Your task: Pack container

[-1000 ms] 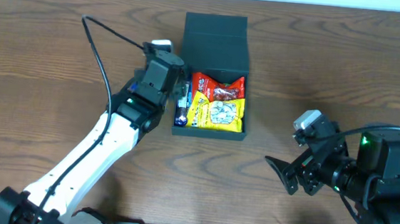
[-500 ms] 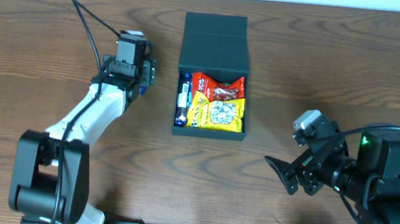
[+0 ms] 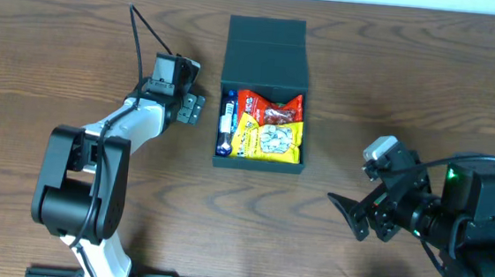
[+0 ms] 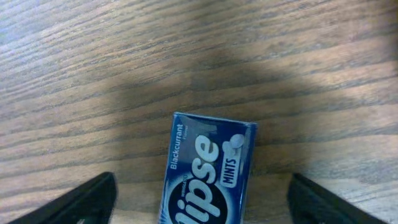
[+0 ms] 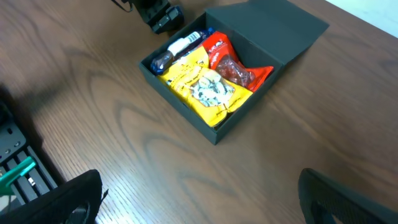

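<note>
The dark teal container (image 3: 259, 165) stands open at the table's middle, its lid (image 3: 268, 47) folded back. It holds a yellow packet (image 3: 269, 140), a red packet (image 3: 272, 109) and a blue-and-white tube (image 3: 226, 123) along its left wall. My left gripper (image 3: 190, 109) is open, just left of the container. In the left wrist view a blue mints box (image 4: 208, 165) lies flat on the wood between the wide-apart jaws (image 4: 208, 202), untouched. My right gripper (image 3: 360, 220) is open and empty at the front right. The right wrist view shows the container (image 5: 179, 107) ahead.
The brown wooden table (image 3: 78, 45) runs to a pale edge at the back. The left arm's black cable (image 3: 140, 37) loops above the table left of the container. The right arm's body (image 3: 462, 217) fills the front right corner.
My left gripper has pulled away from the container's left wall, swung out to the left, then settled slightly nearer the container. The right arm has not moved.
</note>
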Controlling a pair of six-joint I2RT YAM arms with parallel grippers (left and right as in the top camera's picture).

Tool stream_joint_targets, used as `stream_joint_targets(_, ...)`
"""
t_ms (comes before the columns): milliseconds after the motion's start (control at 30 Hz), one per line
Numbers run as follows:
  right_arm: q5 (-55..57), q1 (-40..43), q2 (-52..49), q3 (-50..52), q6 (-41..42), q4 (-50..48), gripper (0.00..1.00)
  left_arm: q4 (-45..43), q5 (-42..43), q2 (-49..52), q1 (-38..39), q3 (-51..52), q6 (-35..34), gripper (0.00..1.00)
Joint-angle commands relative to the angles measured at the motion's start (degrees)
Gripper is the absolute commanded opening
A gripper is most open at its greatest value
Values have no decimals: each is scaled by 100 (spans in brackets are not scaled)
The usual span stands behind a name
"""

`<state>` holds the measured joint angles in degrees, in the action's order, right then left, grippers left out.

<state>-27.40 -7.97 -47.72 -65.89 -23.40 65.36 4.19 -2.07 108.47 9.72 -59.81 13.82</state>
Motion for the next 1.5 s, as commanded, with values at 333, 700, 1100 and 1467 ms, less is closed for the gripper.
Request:
stream_joint_targets(333,-42,50,9,-13,63,7,99,9,225,177,-260,-42,70,70)
stream_joint_targets(700,-42,50,9,-13,66,7,99,50,385,192,-267,-42,-15,49)
stream_joint_targets(1100,-42,50,9,-13,63,7,99,31,356,-317,-256,-90,-1043,20)
stream_joint_targets(1467,-42,50,9,-13,63,7,99,116,389,-2142,597,-90,-1185,15)
